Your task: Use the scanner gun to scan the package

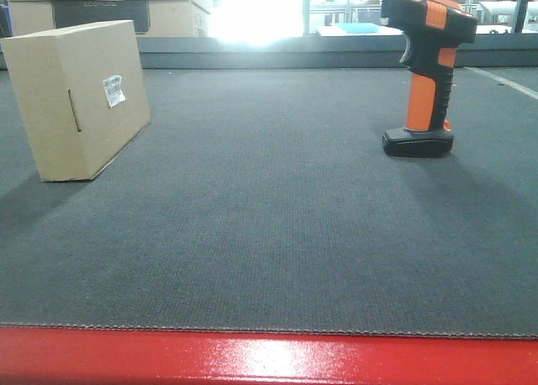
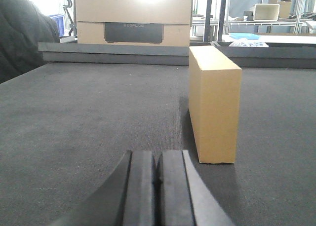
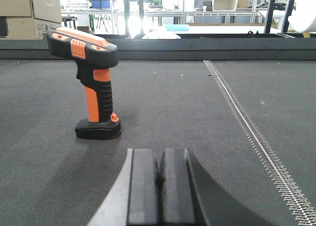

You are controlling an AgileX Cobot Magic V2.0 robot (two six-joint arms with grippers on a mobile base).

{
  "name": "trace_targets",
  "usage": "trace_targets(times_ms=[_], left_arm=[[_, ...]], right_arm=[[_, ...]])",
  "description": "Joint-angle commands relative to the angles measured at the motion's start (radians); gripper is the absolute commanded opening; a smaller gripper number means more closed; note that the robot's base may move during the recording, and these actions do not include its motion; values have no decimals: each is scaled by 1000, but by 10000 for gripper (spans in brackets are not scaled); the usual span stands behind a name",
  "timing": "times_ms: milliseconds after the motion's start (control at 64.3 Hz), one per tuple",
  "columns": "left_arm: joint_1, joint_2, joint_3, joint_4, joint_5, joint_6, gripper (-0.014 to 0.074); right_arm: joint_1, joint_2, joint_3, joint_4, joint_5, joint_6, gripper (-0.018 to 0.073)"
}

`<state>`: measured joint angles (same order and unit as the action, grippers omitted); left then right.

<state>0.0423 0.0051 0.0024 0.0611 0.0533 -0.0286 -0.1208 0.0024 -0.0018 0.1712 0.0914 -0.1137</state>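
Observation:
A brown cardboard package (image 1: 80, 99) stands upright at the left of the dark grey belt, a white label on its side. It also shows in the left wrist view (image 2: 215, 105), ahead and to the right of my left gripper (image 2: 158, 157), which is shut and empty. The orange and black scanner gun (image 1: 424, 65) stands upright on its base at the right. In the right wrist view the scanner gun (image 3: 91, 83) is ahead and to the left of my right gripper (image 3: 160, 154), which is shut and empty. Neither gripper shows in the front view.
A red edge (image 1: 269, 360) runs along the belt's near side. A low dark wall (image 1: 277, 53) bounds the far side, with large cardboard boxes (image 2: 133, 18) and shelving behind it. A stitched seam (image 3: 252, 132) runs along the belt at the right.

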Motion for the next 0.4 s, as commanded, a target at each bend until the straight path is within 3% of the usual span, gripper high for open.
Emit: trace_targets(times_ms=[0, 389], left_arm=[[5, -5, -2, -5, -20, 0, -111], [5, -5, -2, -5, -20, 0, -111]], right_arm=[[-4, -2, 2, -6, -10, 3, -168], [-4, -2, 2, -6, -10, 3, -168]])
